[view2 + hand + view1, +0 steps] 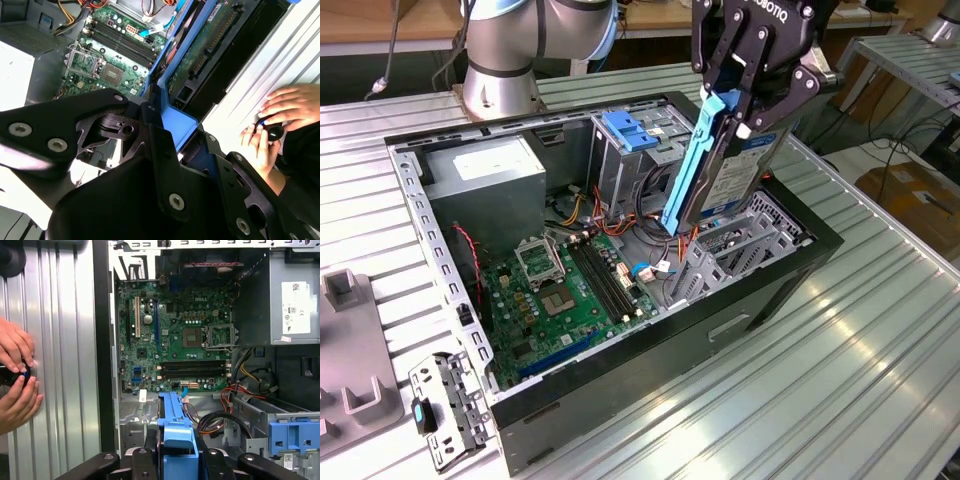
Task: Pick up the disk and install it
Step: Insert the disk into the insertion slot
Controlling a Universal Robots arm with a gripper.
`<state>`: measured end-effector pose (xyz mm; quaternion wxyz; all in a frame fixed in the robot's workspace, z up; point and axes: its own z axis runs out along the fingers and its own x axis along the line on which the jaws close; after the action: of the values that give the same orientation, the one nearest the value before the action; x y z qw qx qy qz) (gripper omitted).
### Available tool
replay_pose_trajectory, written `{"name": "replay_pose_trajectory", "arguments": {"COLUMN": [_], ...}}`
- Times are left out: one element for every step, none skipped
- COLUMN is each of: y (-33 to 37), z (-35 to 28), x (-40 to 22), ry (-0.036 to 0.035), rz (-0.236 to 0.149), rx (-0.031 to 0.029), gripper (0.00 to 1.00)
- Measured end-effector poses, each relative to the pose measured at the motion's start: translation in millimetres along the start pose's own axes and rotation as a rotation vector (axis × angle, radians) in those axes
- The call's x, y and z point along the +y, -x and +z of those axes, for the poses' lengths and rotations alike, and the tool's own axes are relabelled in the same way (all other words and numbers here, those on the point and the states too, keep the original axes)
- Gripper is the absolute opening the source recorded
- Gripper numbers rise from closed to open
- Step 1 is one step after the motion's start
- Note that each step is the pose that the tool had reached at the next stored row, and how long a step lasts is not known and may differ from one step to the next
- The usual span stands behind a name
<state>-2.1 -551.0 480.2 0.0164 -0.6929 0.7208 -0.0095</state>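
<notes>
- Disk (720, 170) hung in the upper right of the exterior view, steeply tilted. Its blue rail faced that view's left and its labelled face the right.
- My gripper (745, 105) was clamped shut on the disk's upper end.
- The disk's lower end dipped into the open case (750, 300), over the grey metal bay (745, 245) at the case's right end. I could not tell whether it touched the bay.
- In both wrist views I saw the disk (197, 55) (175, 430) running out from the gripper, with the motherboard (107, 55) (175, 335) beyond it.
- In the exterior view a cage (630, 135) with a blue latch stood just left of the disk.
- A person's hands (17, 375) rested on the ribbed table (880, 380) beside the case, around a small dark knob (275, 132).
- A loose bracket (445, 405) lay on the table at the exterior view's lower left.
</notes>
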Motion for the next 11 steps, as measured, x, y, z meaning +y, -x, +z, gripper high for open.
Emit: {"name": "replay_pose_trajectory", "arguments": {"y": [-0.1, -0.1, -0.2, -0.2, -0.2, -0.1, -0.1, 0.1, 0.2, 0.4, 0.6], "z": [0.8, 1.5, 2.2, 2.9, 4.2, 5.5, 6.0, 6.4, 6.7, 7.1, 7.5], "x": [-1.7, -3.1, -4.5, -6.0, -9.0, -12.6, -15.1, -19.2, -23.6, -27.1, -32.4], "ry": [0.0, 0.0, 0.0, 0.0, 0.0, -0.0001, -0.0001, 0.0, 0.0, -0.0001, 0.0], "rz": [0.001, 0.001, 0.002, 0.003, 0.004, 0.005, 0.005, 0.006, 0.006, 0.006, 0.006], "rx": [0.0001, 0.0002, 0.0001, 0.0001, 0.0003, 0.0002, 0.0001, 0.0004, 0.0004, 0.0002, 0.0002], "gripper": [0.37, 0.37, 0.37, 0.37, 0.37, 0.37, 0.37, 0.37, 0.37, 0.37, 0.37]}}
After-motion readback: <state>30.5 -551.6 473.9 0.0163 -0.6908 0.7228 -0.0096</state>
